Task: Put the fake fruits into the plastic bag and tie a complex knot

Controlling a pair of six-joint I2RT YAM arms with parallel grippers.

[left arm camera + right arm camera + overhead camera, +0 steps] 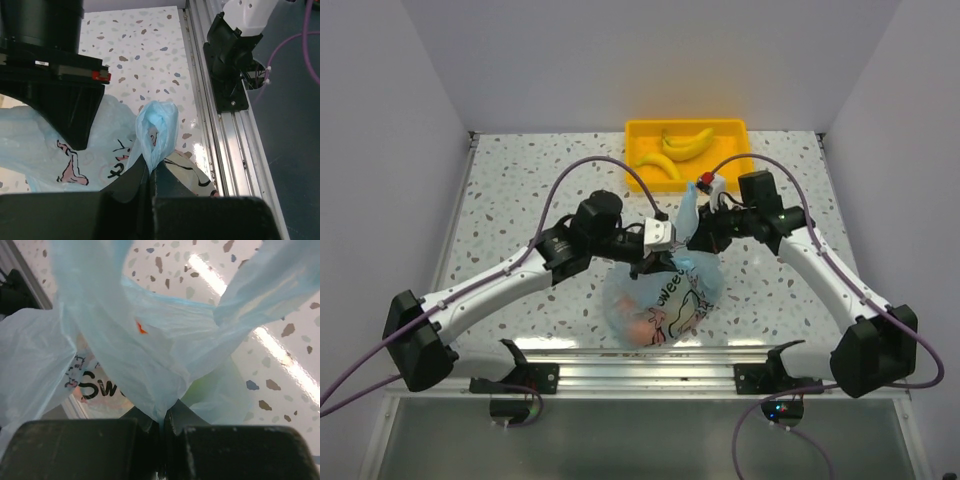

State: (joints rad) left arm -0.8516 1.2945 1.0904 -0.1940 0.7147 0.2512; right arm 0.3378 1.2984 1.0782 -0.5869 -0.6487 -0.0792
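You are looking down on a white table [510, 190] speckled grey, walled in by pale panels; the left arm [500, 285] and the right arm [825, 265] reach inward from the near corners and meet over the middle of it, each trailing a purple cable [605, 162]; an aluminium rail [650, 362] runs along the near edge between their bases.

Below where the wrists meet, the plastic bag [672, 292] sits on the table just short of the rail; it is thin, light blue and see-through, with a cartoon drawing and dark lettering [94, 384] on its side; it bulges, and through the film you can make out an orange fruit [638, 327] low on its left and, in the right wrist view, a pale green fruit [206, 386] pressed against the wall.

At the far edge, well apart from the bag, a yellow tray [638, 130] holds two bananas [687, 143], lying curved one beside the other.

The two wrists crowd over the bag's mouth and hide it from above; one strip of blue film rises between them.

The right gripper [165, 416] is closed, pinching a gathered fold of the bag's film, which spreads upward from the jaws and fills most of its camera's view.

The left gripper [151, 172] is likewise clamped tight, on a handle loop [158, 125] that stands up out of the fingertips as a bunched blue tuft; the right gripper's dark body looms just to its left in that view.
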